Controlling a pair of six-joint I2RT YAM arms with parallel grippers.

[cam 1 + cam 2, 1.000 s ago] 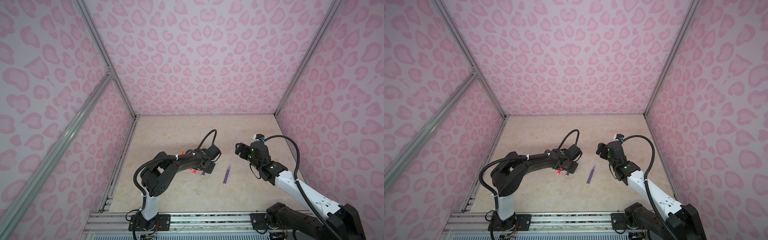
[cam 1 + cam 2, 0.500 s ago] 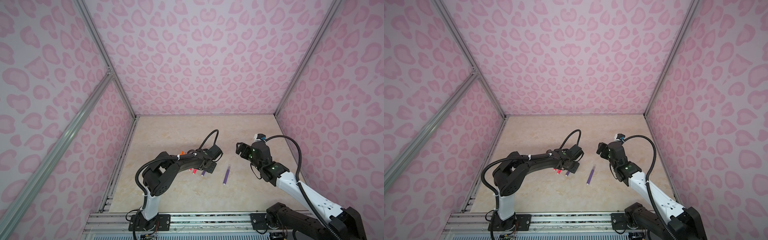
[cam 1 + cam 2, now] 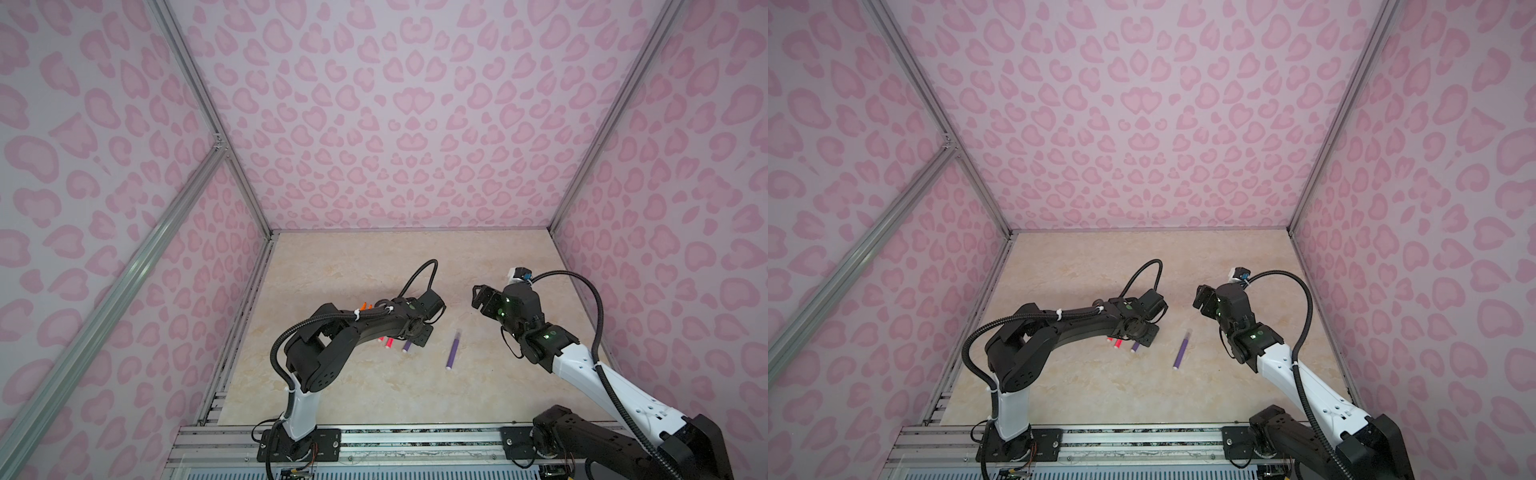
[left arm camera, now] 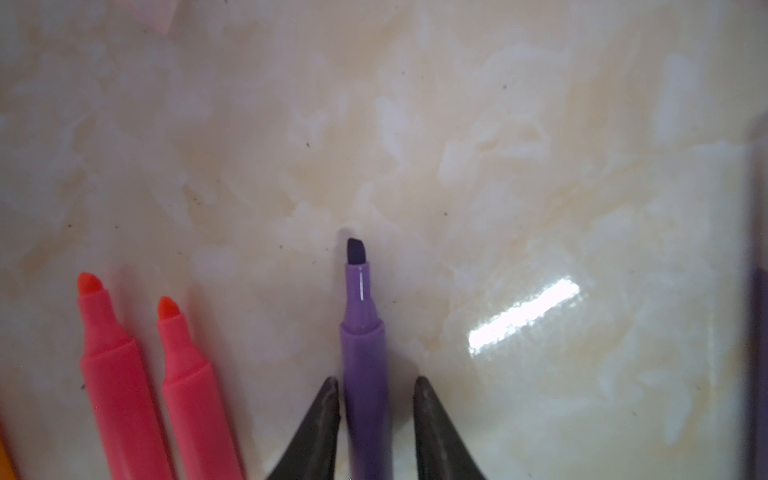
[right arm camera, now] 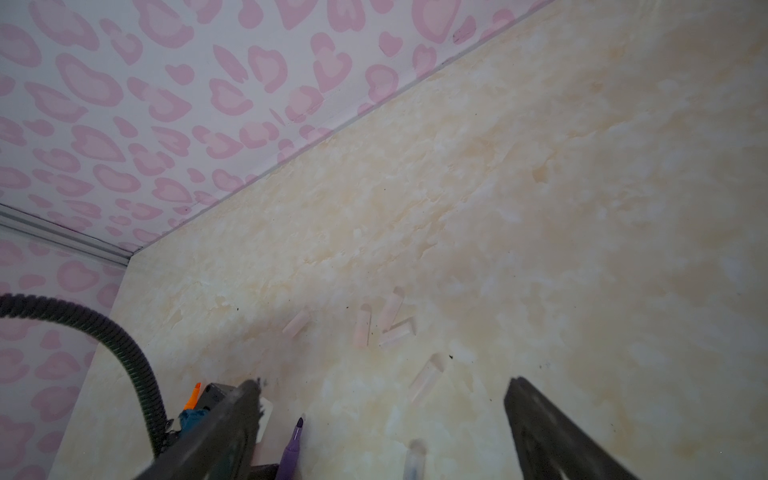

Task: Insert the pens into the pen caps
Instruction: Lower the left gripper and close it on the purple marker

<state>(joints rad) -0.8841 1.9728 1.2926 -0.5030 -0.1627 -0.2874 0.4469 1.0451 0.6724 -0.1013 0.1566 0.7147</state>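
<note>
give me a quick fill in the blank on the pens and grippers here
1. The pen that the left gripper straddles is ___.
2. Beside it in the left wrist view lie ___ pink-red pens.
3. The right gripper has its jaws wide ___.
4. The lone purple pen between the arms wears a ___ on its tip.

Missing words: purple; two; open; cap

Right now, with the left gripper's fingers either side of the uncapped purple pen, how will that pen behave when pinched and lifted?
The purple pen looks like rigid plastic, so it should lift stiffly and, being slim, probably lightly. Its round, glossy barrel could roll on the smooth table, or slip if the left gripper pinches off-centre.
</note>
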